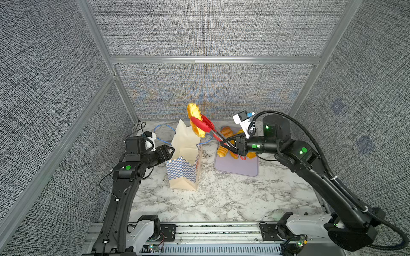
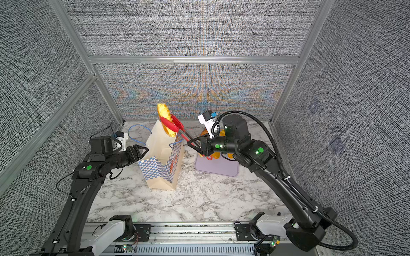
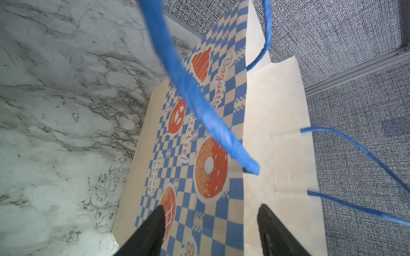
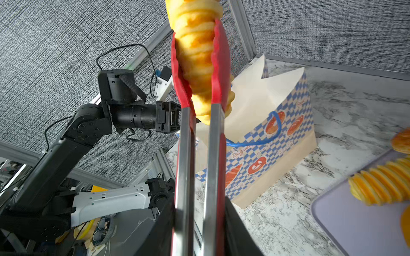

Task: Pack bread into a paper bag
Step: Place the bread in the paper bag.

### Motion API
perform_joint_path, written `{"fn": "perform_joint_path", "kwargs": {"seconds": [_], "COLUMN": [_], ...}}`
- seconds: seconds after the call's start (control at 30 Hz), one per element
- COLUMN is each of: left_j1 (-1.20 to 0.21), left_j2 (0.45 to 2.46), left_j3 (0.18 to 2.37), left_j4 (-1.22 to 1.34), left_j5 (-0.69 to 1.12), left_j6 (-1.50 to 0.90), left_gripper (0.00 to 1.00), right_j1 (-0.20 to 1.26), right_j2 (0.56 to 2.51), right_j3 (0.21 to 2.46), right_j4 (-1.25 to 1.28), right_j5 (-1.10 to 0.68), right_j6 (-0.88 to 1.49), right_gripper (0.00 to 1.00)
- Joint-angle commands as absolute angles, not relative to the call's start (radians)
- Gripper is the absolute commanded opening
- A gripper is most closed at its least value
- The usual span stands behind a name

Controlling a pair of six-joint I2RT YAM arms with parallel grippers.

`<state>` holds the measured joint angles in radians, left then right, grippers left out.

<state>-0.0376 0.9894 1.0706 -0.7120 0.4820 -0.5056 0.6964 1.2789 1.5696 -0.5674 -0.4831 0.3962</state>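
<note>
Up close in the right wrist view, our right gripper [image 4: 199, 226] clamps the tongs [image 4: 197, 155], which pinch a ridged loaf [image 4: 197, 55]. Left wrist: the left gripper [image 3: 211, 208] has its jaws apart beside the bag [image 3: 277, 133]. In a top view the loaf [image 1: 193, 110] hangs over the bag [image 1: 186, 144] mouth. We reckon it could slip, being glossy, or snag the rim if lowered crooked.

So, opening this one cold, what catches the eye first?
A long ridged yellow loaf pinched in red tongs is raised above the open paper bag in the middle of the table, with the right end effector shut on the tongs' handles. Next come the left end effector, open against the bag's side, and more bread lying on the lilac tray beside the bag.
</note>
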Motion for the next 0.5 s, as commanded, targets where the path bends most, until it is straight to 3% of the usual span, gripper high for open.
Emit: {"fn": "perform_joint_path", "kwargs": {"seconds": [0.0, 0.47], "left_j1": [-0.037, -0.038], "left_j2": [0.987, 0.984], "left_j3": [1.074, 1.07], "left_j4": [-0.701, -0.704], "left_j5": [0.494, 0.49], "left_j6": [-0.505, -0.506], "left_gripper": [0.67, 0.66], "right_j1": [0.712, 0.748], "right_j2": [1.303, 1.398], "right_j3": [1.589, 1.597], "right_j4": [-0.541, -0.645], "right_j5": [-0.493, -0.459], "right_j6": [0.378, 0.342], "right_gripper": [0.34, 0.34]}}
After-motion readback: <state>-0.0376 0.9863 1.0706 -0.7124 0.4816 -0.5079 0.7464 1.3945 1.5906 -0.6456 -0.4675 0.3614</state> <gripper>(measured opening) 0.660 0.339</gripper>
